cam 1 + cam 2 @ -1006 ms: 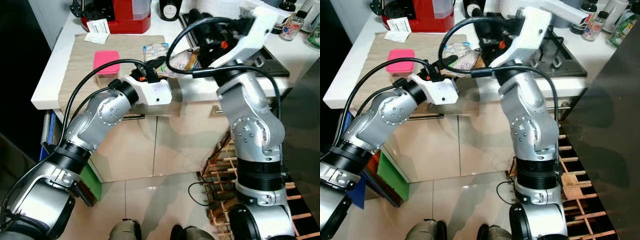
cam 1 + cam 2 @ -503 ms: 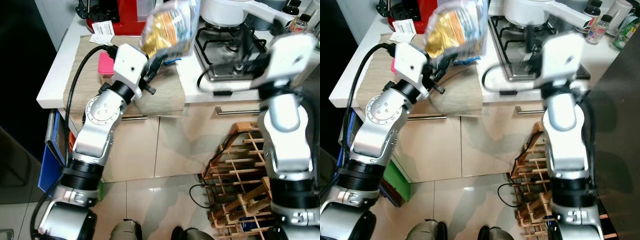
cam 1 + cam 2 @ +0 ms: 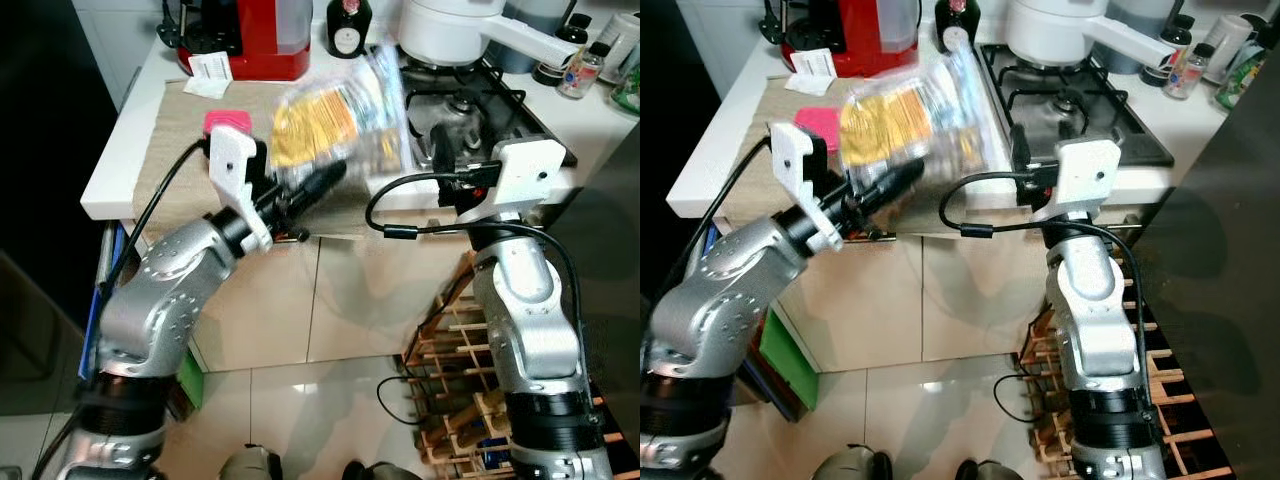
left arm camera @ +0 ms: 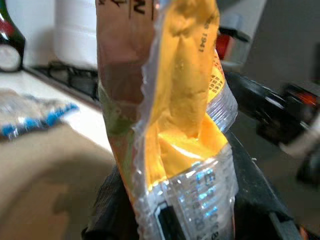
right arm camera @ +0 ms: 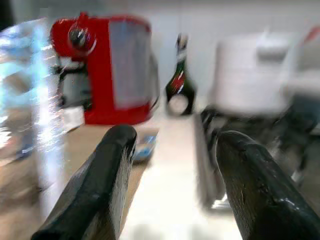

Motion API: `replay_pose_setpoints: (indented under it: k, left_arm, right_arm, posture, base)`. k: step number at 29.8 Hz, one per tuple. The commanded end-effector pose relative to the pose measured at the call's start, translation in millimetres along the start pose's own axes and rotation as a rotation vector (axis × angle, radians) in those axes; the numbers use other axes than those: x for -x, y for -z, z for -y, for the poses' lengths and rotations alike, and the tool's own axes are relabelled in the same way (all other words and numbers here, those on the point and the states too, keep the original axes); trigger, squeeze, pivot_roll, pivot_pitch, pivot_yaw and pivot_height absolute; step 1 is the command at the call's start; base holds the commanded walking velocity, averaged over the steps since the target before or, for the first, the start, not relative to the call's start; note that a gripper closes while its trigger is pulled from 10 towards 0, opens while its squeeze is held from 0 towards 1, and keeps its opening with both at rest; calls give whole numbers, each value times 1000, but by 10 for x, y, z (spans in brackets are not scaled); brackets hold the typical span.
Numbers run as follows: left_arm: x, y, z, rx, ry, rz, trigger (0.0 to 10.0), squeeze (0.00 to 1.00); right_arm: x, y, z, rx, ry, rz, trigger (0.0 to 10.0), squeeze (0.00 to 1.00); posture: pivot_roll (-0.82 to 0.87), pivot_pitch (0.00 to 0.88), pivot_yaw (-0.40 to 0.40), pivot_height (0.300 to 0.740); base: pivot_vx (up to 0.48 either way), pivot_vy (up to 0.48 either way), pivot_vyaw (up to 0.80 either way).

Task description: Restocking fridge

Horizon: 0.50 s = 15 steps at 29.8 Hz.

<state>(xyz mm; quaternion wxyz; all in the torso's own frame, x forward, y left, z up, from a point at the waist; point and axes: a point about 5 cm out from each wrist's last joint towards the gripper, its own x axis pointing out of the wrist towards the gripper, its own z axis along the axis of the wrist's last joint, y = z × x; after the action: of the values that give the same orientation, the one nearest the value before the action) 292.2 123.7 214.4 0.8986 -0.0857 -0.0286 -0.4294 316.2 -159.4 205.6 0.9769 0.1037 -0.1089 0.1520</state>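
A crinkly clear plastic bag of yellow food point(image 3: 340, 125) is clamped in the left tool point(image 3: 318, 186), raised above the pale surface point(image 3: 130, 150). The right tool point(image 5: 172, 185) is spread, empty. Slippage is risked by the slick film.

— What colours on the bag point(image 3: 340, 125)?

— Clear plastic over yellow-orange, with a brown band and small dark print in the left wrist view. The left gripper point(image 3: 325, 178) that holds it is black, on a silver arm with a white wrist block.

— And the tabletop point(image 3: 120, 165)?

— White, with a pale wood-grain mat point(image 3: 170, 135). A pink box point(image 3: 226, 122) sits on the mat, and a red machine point(image 3: 255, 35) stands at the back beside a dark bottle point(image 3: 348, 22) with a white label.

— The right side?

— A white pot point(image 3: 450, 25) on a black hob point(image 3: 490, 95). The right gripper point(image 5: 172, 165) is black too. Its view is blurred, but there is a blue-and-clear wrapper point(image 5: 145, 146), I think.
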Motion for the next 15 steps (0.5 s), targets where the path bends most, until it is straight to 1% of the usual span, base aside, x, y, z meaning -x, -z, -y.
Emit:
replay_pose_setpoints:
  k: [1, 2, 3, 5, 6, 7, 8, 9, 10, 11, 12, 14, 15]
  left_arm:
    - [29, -113, 17, 28, 77, 33, 10000, 0]
    - [52, -114, 0, 46, 92, 26, 10000, 0]
    - [77, -87, -55, 54, 82, 7, 10000, 0]
    - [136, -9, -150, 60, 71, -42, 10000, 0]
    - [170, 24, -192, 64, 69, -72, 10000, 0]
    - [170, 24, -192, 64, 69, -72, 10000, 0]
    - [176, 29, -205, 65, 67, -80, 10000, 0]
    - [189, 44, -220, 71, 72, -90, 10000, 0]
    - [189, 44, -220, 71, 72, -90, 10000, 0]
    - [200, 64, -241, 78, 85, -105, 10000, 0]
    - [204, 64, -244, 83, 97, -109, 10000, 0]
    - [201, 66, -264, 85, 105, -112, 10000, 0]
    - [199, 73, -285, 84, 104, -116, 10000, 0]
  right_arm:
    - [-11, -30, 35, -123, -109, -50, 10000, 0]
    - [-8, -47, 53, -145, -148, -65, 10000, 0]
    - [-4, -66, 76, -165, -179, -79, 10000, 0]
    - [39, -108, 51, -209, -290, -121, 10000, 0]
    - [120, -168, -33, -257, -430, -155, 10000, 0]
    - [120, -168, -33, -257, -430, -155, 10000, 0]
    - [162, -199, -78, -273, -496, -165, 10000, 0]
    - [187, -224, -86, -273, -525, -175, 10000, 0]
    - [187, -224, -86, -273, -525, -175, 10000, 0]
    - [192, -257, -45, -259, -529, -188, 10000, 0]
    - [180, -288, -13, -266, -524, -187, 10000, 0]
    - [173, -348, 2, -262, -545, -188, 10000, 0]
    - [177, -363, -15, -253, -569, -199, 10000, 0]
  posture:
    - [-27, 0, -32, 740]
    - [-31, 0, -27, 740]
    - [-32, 0, -25, 740]
    - [-37, 0, -19, 740]
    - [-41, 0, -17, 740]
    - [-41, 0, -17, 740]
    - [-41, 0, -15, 740]
    - [-46, 0, -13, 740]
    - [-46, 0, -13, 740]
    - [-45, 0, -17, 740]
    - [-47, 0, -18, 740]
    - [-47, 0, -19, 740]
    - [-50, 0, -20, 740]
  base:
    - [0, 0, 0]
    - [0, 0, 0]
    - [0, 0, 0]
    - [0, 0, 0]
    - [0, 0, 0]
    - [0, 0, 0]
    - [0, 0, 0]
    - [0, 0, 0]
    - [0, 0, 0]
    - [0, 0, 0]
    - [0, 0, 0]
    - [0, 0, 0]
    - [0, 0, 0]
